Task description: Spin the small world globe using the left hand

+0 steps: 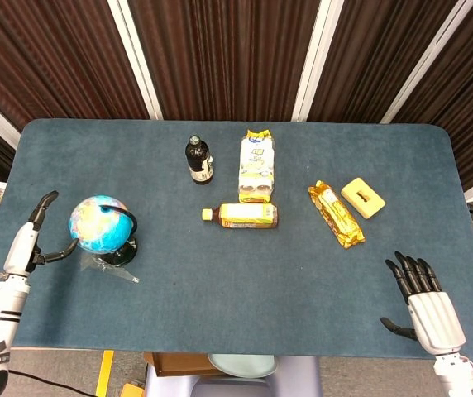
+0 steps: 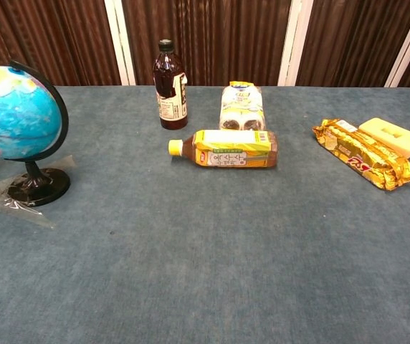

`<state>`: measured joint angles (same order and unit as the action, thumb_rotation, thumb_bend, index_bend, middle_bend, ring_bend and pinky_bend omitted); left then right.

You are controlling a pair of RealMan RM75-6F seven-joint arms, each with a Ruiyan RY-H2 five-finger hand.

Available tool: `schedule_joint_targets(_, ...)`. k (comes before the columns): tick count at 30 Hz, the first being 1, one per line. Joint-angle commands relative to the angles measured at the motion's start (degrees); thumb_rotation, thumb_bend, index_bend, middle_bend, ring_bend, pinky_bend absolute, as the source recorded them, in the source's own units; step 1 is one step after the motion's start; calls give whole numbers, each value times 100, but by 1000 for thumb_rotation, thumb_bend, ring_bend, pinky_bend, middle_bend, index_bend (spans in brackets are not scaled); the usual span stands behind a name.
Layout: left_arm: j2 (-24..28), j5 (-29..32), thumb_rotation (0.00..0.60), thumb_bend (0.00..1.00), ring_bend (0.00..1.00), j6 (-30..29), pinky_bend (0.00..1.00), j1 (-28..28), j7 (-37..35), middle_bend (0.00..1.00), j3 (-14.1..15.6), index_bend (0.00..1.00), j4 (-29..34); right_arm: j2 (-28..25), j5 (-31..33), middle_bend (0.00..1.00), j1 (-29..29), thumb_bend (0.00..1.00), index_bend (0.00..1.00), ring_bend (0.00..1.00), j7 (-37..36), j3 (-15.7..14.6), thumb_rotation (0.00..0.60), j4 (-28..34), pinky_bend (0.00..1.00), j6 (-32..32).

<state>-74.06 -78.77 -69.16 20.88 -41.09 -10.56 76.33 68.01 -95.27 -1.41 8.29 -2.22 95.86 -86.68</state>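
Observation:
The small world globe (image 1: 98, 223) stands on a black base at the table's left side, taped down with clear plastic; the chest view shows the globe (image 2: 17, 111) at its left edge. My left hand (image 1: 30, 240) sits just left of the globe, fingers spread and holding nothing, its thumb tip touching the ball's edge. The chest view does not show this hand. My right hand (image 1: 425, 299) rests open at the front right corner, far from the globe.
A dark bottle (image 1: 198, 160) stands at the middle back. Beside it lie a yellow snack pack (image 1: 255, 165), a tea bottle (image 1: 240, 216) on its side, a gold wrapped bar (image 1: 335, 214) and a small yellow box (image 1: 362, 197).

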Motion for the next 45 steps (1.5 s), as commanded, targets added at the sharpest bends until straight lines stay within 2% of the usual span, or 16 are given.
schedule_joint_targets(1, 5, 30, 600, 322, 0, 55, 0, 15, -66, 0, -14, 0, -46, 3, 8, 0, 1, 58, 0, 0, 15, 4, 600, -1, 0, 1)
schedule_joint_targets(8, -14, 75, 600, 323, 0, 225, 0, 66, -220, 0, -14, 0, -170, 10, 20, 0, 10, 58, 0, 0, 39, 18, 600, 7, 0, -17)
schedule_joint_targets(17, -125, 249, 600, 322, 0, 660, 0, 368, -361, 0, -190, 0, -394, 27, 61, 0, 35, 58, 0, 0, 100, 54, 600, 9, 0, -65)
schedule_joint_targets(24, -241, 419, 600, 323, 0, 1146, 0, 658, -418, 0, -296, 0, -751, 19, 118, 0, 61, 58, 0, 0, 110, 110, 600, 12, 0, -132)
schedule_joint_targets(34, -610, 672, 600, 322, 0, 1831, 0, 1089, -585, 0, -459, 0, -1610, -16, 219, 0, 110, 59, 0, 0, 107, 205, 600, 23, 0, -254)
schedule_joint_targets(45, -633, 571, 600, 321, 0, 1647, 0, 1230, -627, 0, -589, 0, -1946, 8, 186, 0, 94, 58, 0, 0, 185, 174, 600, 31, 0, -189)
